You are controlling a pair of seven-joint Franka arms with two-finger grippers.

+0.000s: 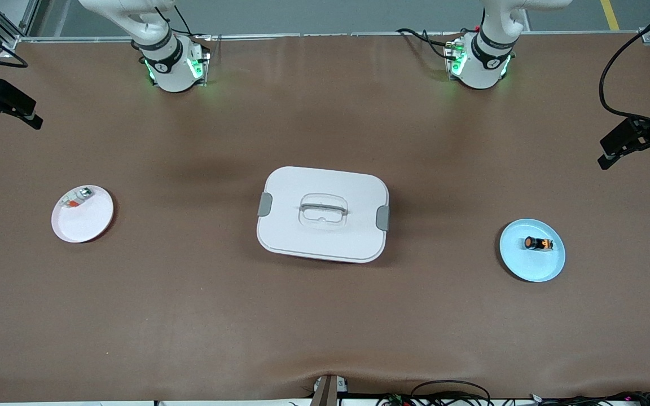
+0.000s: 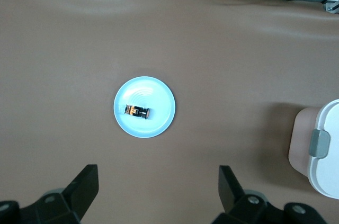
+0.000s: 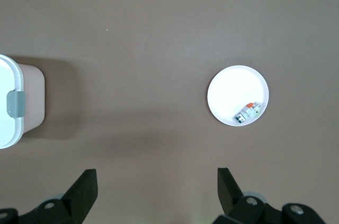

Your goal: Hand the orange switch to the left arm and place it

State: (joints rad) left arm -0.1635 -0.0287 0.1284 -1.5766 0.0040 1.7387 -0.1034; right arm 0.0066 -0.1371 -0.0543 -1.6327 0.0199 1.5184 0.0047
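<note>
One orange switch (image 1: 538,243); one box (image 1: 323,213); two plates (image 1: 532,265).

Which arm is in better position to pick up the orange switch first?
Probably the right. The orange switch lies on the white plate at the right arm's end of the table, below the open right gripper. The box separates it from the left gripper.

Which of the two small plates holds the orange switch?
The white plate toward the right arm's end holds the orange switch; the light blue plate holds a black-and-orange part.
</note>
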